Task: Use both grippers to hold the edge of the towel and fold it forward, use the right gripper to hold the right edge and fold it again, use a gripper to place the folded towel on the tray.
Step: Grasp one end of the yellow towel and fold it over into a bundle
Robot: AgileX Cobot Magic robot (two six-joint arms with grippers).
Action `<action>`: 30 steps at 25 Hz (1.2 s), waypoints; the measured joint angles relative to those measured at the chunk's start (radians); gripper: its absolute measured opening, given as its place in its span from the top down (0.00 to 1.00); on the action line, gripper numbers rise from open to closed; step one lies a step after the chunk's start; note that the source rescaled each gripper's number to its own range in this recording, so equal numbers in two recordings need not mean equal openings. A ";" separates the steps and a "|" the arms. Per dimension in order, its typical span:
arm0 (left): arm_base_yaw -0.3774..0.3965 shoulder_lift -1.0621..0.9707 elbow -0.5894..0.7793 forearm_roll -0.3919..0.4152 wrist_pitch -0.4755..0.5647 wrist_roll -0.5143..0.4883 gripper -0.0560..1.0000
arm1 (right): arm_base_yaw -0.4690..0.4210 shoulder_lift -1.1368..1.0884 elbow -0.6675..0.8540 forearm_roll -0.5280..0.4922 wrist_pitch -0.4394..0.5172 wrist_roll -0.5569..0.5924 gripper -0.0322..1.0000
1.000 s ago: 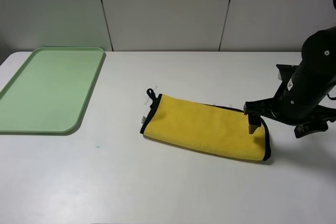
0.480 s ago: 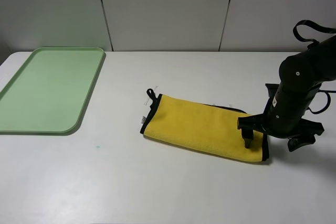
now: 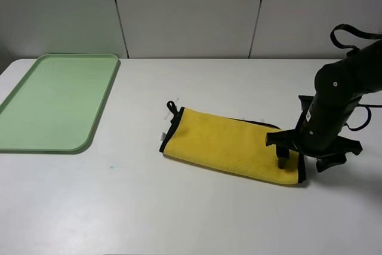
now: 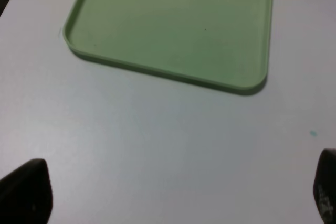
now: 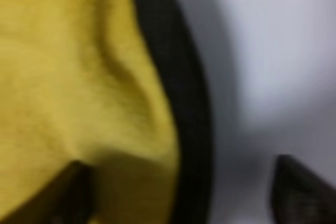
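Observation:
The yellow towel (image 3: pixel 230 144) lies folded into a long strip at the table's middle right, with its black loop at the far left corner. My right gripper (image 3: pixel 304 162) is down at the strip's right end. In the right wrist view its jaws (image 5: pixel 184 192) stand apart: one fingertip (image 5: pixel 68 192) rests on the yellow towel (image 5: pixel 68 77), the other over bare table, and the black edge of the towel (image 5: pixel 178 103) runs between them. The pale green tray (image 3: pixel 54 100) sits bare at the far left. My left gripper (image 4: pixel 173 192) hangs open over the table beside the tray (image 4: pixel 173 19).
White table with a grey panelled wall behind it. A small teal speck (image 3: pixel 111 166) marks the table between tray and towel. The left arm does not show in the exterior high view.
My right arm has come down and shifted slightly left, setting one fingertip on the towel's right end. Towel, tray and left gripper have not moved.

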 joint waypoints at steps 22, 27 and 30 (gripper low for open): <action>0.000 0.000 0.000 0.000 0.000 0.000 0.00 | 0.000 -0.095 -0.042 -0.079 0.140 -0.031 0.95; 0.000 0.000 0.000 0.000 0.000 0.000 0.00 | 0.000 -0.167 -0.056 -0.102 0.200 -0.074 0.95; 0.000 0.000 0.000 0.000 0.000 0.000 0.00 | 0.000 -0.197 -0.093 -0.134 0.279 -0.113 0.95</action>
